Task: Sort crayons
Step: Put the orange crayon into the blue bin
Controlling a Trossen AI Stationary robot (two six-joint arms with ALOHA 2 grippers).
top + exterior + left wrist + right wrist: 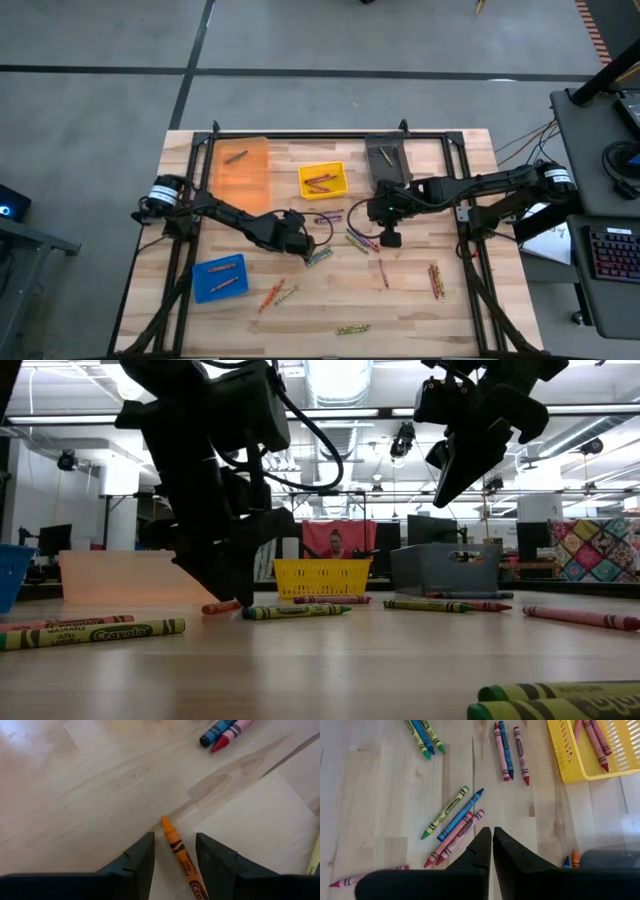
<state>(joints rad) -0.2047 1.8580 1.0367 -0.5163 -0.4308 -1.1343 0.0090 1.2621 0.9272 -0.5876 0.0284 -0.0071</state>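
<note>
- Left gripper (173, 855) is low over the table near its middle, its two dark fingers (140, 857) set apart with an orange crayon (179, 857) lying between them; the fingers do not visibly press on it, and the crayon rests flat on the wood.
- Seen from table height, that gripper (235, 585) reaches down almost to the boards, with a red-orange crayon tip (220, 606) and a green crayon (295, 611) just beside it.
- Right gripper (492, 852) hovers above the table, its fingers pressed together and holding nothing; in the overhead picture it (391, 238) hangs just right of the centre.
- Below the right gripper lie a green, a blue and two red crayons (455, 827) side by side, with three more (510, 752) near the yellow bin (570, 767).
- Yellow bin holds several red crayons (320, 181); the blue bin (197, 287) at the near left holds orange ones, the orange bin (250, 185) one dark stick, the grey bin (375, 165) at the back one crayon.
- Loose crayons are scattered over the wooden table (450, 320): a pair (436, 280) near the right edge, olive-yellow ones (352, 328) at the front, orange and green ones (277, 293) beside the blue bin.
</note>
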